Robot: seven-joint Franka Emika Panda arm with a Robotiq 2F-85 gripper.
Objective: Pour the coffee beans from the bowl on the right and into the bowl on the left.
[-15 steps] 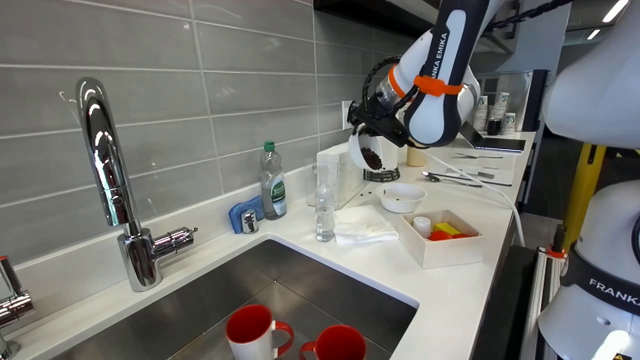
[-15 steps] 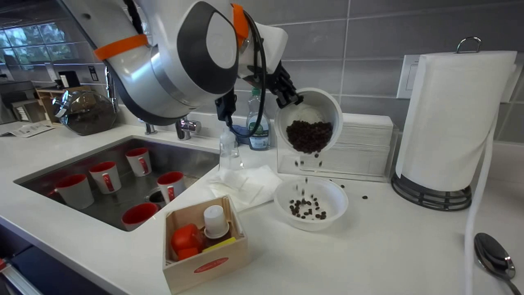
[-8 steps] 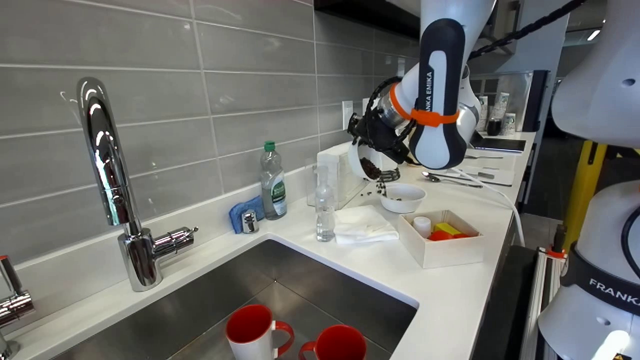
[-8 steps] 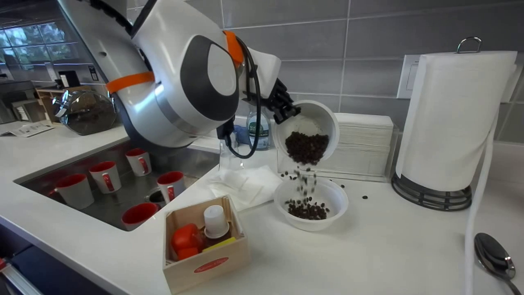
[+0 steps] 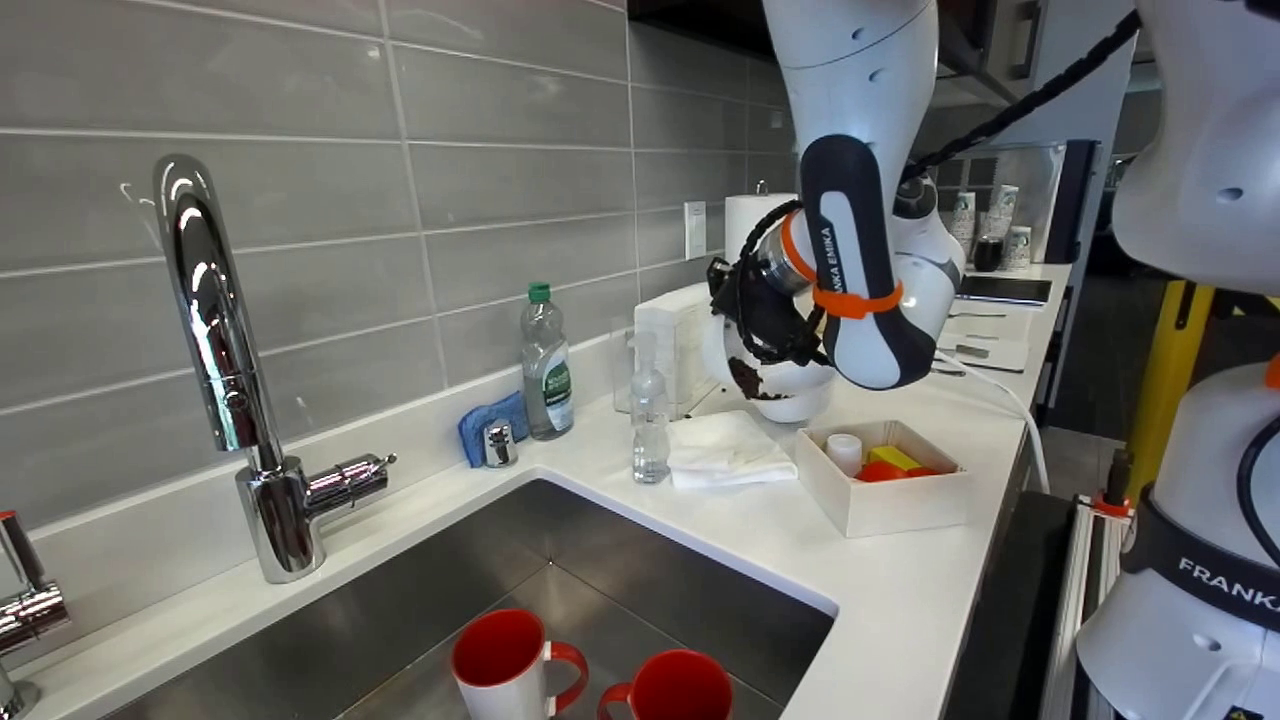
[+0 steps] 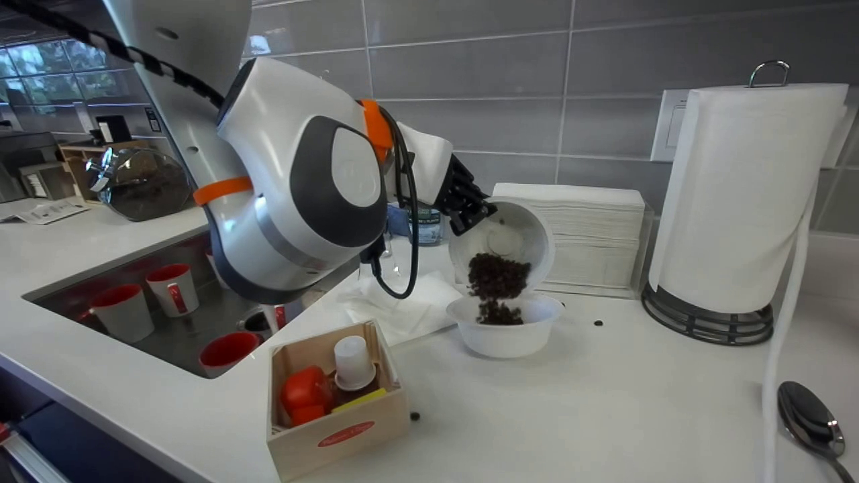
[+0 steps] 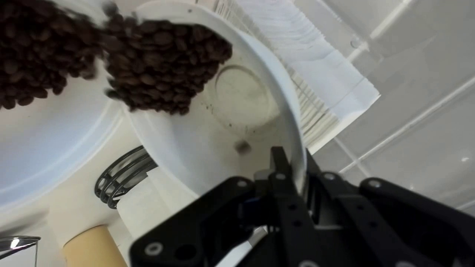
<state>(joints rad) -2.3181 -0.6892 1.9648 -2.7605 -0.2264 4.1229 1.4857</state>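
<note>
My gripper (image 7: 295,157) is shut on the rim of a white bowl (image 6: 530,231), one finger inside and one outside. This held bowl also shows in the wrist view (image 7: 207,148) and in an exterior view (image 5: 714,345). It is tipped steeply, its mouth low over a second white bowl (image 6: 500,343) on the counter. Dark coffee beans (image 6: 498,274) slide over the lower lip and fall into the second bowl. In the wrist view, beans lie in both the held bowl (image 7: 167,63) and the lower bowl (image 7: 63,137). I cannot tell whether the bowls touch.
A wooden box (image 6: 349,433) with small items stands in front of the bowls. Napkins in a holder (image 6: 580,235), a paper towel roll (image 6: 745,201) and a clear bottle (image 5: 650,425) stand nearby. A white cloth (image 5: 730,450) lies beside the sink (image 5: 690,560). Stray beans (image 6: 598,323) lie on the counter.
The arm has lowered and the held bowl is tipped further. A thin trickle of beans has become a thick stream. The lower bowl has shifted or tilted slightly. A bean now lies beside the wooden box.
</note>
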